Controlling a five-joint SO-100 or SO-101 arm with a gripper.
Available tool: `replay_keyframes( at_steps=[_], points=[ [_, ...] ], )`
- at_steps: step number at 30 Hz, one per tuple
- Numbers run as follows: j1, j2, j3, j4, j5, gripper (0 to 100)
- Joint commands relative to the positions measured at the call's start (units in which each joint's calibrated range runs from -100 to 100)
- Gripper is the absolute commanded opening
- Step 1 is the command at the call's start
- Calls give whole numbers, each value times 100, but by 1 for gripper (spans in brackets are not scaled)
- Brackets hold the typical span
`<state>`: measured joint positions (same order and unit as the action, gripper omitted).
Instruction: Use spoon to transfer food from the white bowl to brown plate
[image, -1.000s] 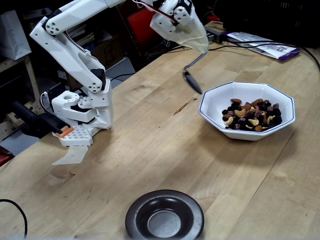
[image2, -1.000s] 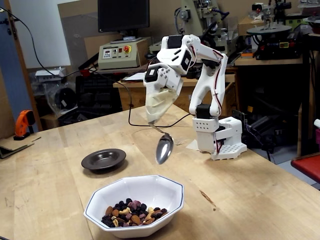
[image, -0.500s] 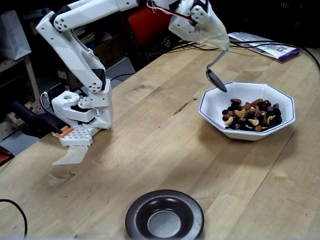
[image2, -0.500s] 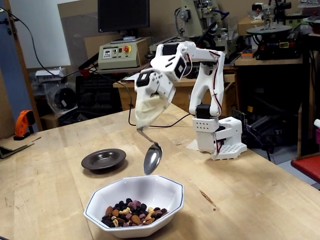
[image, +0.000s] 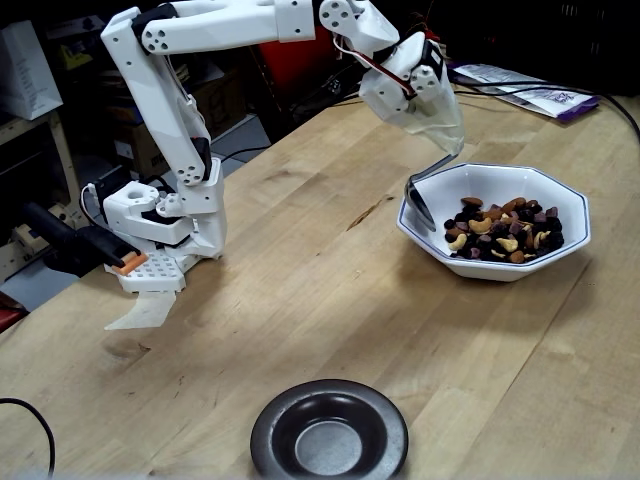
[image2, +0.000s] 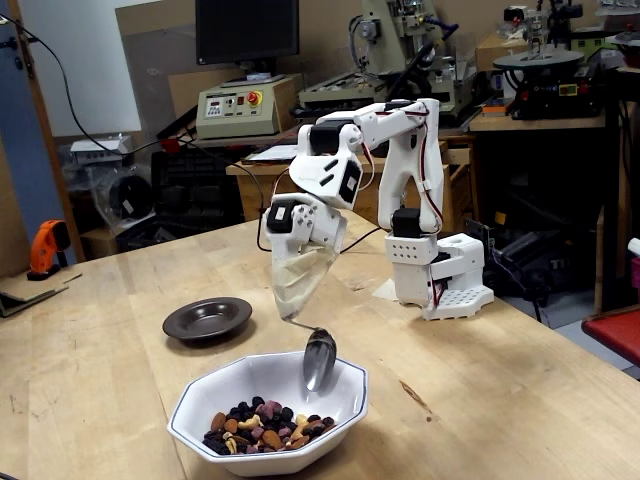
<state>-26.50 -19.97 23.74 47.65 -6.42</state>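
The white bowl (image: 570, 215) (image2: 345, 395) holds the food (image: 505, 230) (image2: 262, 428), a heap of nuts and dark dried fruit. My gripper (image: 445, 140) (image2: 293, 305), wrapped in a pale cover, is shut on the spoon (image: 420, 203) (image2: 320, 358). The spoon hangs tip-down with its oval end inside the bowl, by the rim nearest the arm and beside the food heap. It carries nothing that I can see. The brown plate (image: 275, 430) (image2: 208, 318) lies empty on the wooden table, well apart from the bowl.
The arm's white base (image: 160, 230) (image2: 440, 265) is fixed at the table's edge. Papers and cables (image: 520, 85) lie at the table's far end behind the bowl. Bare wood lies between bowl and plate. Benches with machines stand beyond the table.
The arm has swung toward the bowl and come down. The spoon, earlier in the air outside the rim, now dips inside the bowl.
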Motion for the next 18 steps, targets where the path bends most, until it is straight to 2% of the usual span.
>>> replay_keyframes(
  at_steps=[1, 7, 18],
  points=[
    [-17, 127, -347, -125, 5, 5],
    [79, 383, -347, -362, -15, 5],
    [413, 383, -268, -2149, -20, 5]
  ],
)
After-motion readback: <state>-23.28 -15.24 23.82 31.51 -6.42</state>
